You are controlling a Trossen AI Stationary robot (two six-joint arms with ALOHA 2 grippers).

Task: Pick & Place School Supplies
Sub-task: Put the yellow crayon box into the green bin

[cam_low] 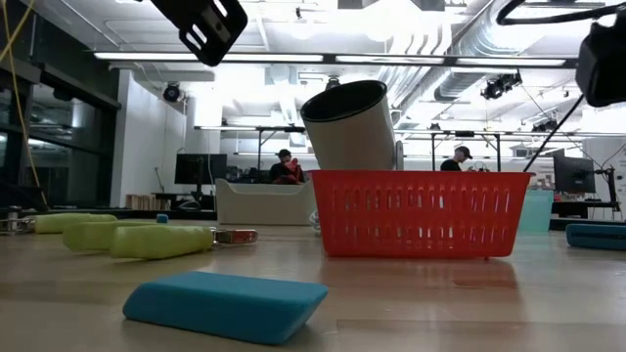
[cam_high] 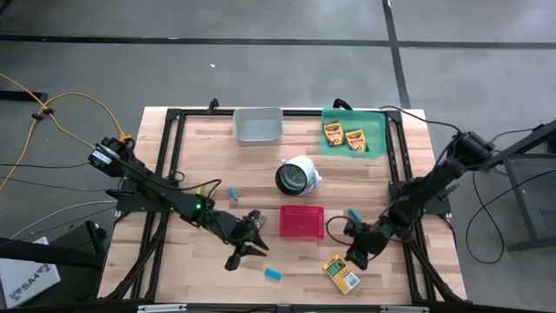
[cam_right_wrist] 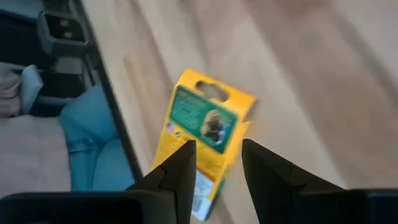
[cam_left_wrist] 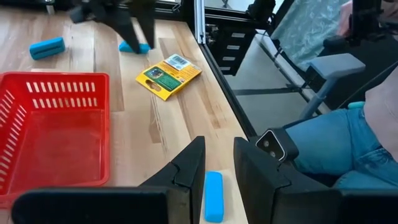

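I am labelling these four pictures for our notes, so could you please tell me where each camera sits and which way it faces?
High view: above the table, looking straight down; both arms, left gripper and right gripper show.
Low view: at table-top height, looking level past the blue block and red basket; arm parts hang at the top.
Left wrist view: on the left arm, facing its open fingers over the blue block.
Right wrist view: on the right arm, facing down at the crayon box.
Shared: that crayon box shows in high and both wrist views.
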